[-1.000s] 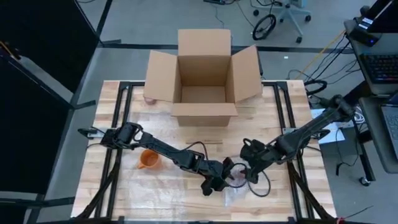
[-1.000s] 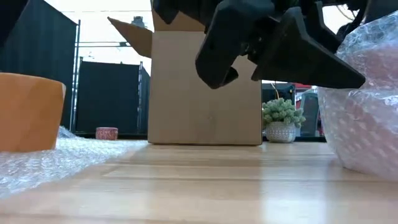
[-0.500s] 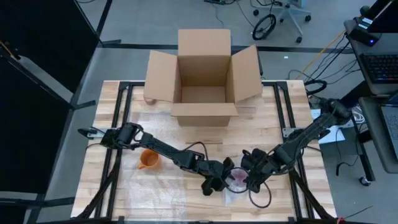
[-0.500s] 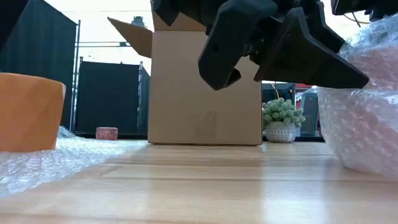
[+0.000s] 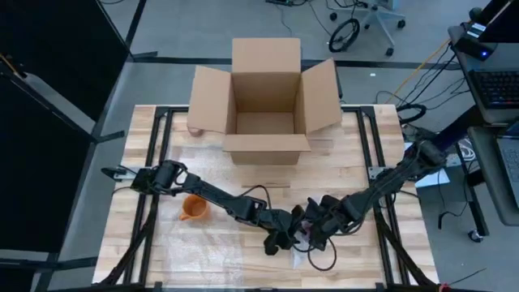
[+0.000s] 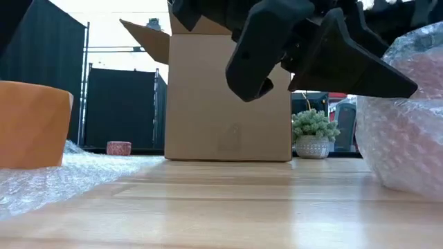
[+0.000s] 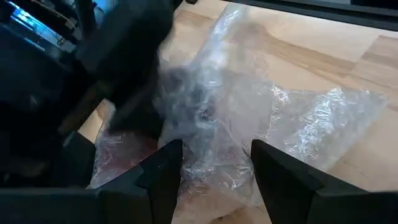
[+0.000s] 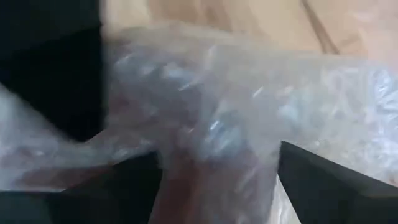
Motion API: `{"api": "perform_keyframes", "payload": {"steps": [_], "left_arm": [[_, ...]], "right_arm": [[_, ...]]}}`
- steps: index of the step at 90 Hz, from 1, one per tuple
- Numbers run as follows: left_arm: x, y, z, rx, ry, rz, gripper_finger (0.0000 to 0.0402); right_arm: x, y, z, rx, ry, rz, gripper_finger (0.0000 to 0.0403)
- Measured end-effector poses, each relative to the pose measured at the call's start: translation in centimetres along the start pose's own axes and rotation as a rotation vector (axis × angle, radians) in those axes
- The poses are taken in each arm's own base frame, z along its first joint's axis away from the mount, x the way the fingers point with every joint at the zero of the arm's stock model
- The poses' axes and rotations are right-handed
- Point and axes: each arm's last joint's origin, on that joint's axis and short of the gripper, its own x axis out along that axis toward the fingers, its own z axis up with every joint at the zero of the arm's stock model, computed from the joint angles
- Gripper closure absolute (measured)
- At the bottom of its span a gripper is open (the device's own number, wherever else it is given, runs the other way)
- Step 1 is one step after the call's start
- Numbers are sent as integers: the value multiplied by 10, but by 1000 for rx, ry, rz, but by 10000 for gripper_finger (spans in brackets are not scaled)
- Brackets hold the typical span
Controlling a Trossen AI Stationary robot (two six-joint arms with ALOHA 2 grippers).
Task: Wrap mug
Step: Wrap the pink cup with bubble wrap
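Low in the frame's centre, the pink mug (image 5: 306, 234) is sitting in bubble wrap (image 7: 261, 118) on the desk (image 5: 365, 162), both the left pincer (image 5: 285, 237) and right pincer (image 5: 318, 231) spreading released fingers around it.

Pink mug (image 7: 124, 152) mostly hidden under bubble wrap (image 7: 249, 118); handle and rim not discernible. High view: left gripper (image 5: 285, 237) and right gripper (image 5: 318, 231) overlap above the bundle; finger contact cannot be resolved. Low view: bundle cut off at right edge. Right wrist view blurred. Orange mug (image 6: 31, 124) cut off at left edge.
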Motion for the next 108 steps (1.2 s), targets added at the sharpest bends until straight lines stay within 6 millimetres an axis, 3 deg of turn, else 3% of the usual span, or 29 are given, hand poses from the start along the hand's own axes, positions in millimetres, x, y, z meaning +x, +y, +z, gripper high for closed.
{"api": "perform_keyframes", "payload": {"steps": [17,51,73,82,108], "left_arm": [[0,-1,0,-18,4,-4,223],[-4,-1,7,-14,26,48,224],[-20,-3,24,71,46,78,224],[-21,-8,27,191,58,73,224],[-14,-5,18,403,61,53,224]], "right_arm": [[18,3,2,7,18,-20,117],[18,3,1,-5,14,-16,117],[18,3,1,-8,16,-14,117],[18,3,1,-13,18,-13,117],[16,4,0,-10,14,-6,117]]}}
